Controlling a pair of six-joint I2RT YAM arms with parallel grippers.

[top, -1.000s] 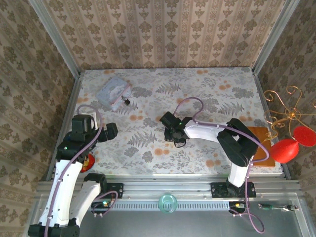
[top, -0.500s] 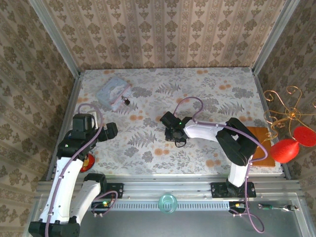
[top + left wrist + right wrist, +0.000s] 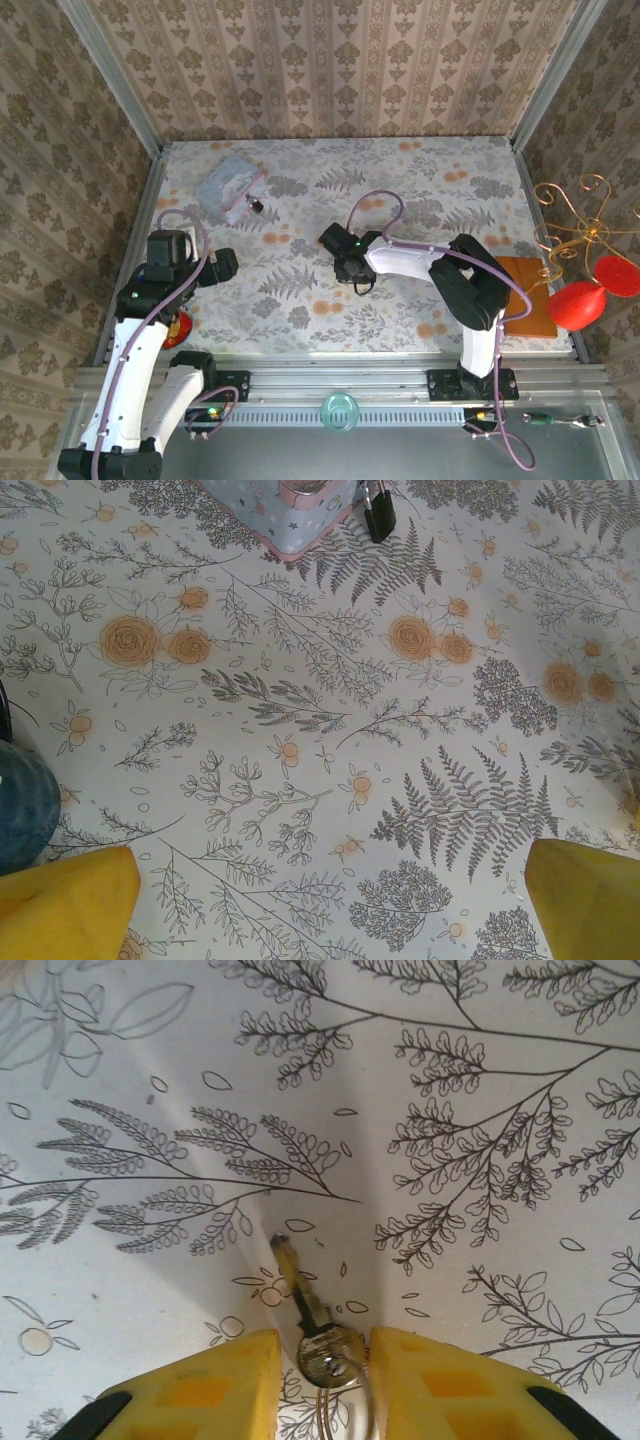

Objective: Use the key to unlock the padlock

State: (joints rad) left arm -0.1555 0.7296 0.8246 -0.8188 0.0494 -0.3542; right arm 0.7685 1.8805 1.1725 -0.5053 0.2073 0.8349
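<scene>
Around the key's head mid-bench, the right gripper [image 3: 323,1360] is part open; the left gripper [image 3: 330,900] gapes wide, empty. The padlock [image 3: 379,518] lies beside the pouch [image 3: 290,510], far-left corner.

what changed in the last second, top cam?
The right claw, part open around the key, shifted slightly left and toward the far wall. No grab or release is visible. The left claw barely moved and is open, and the padlock still lies beside the pouch.
</scene>
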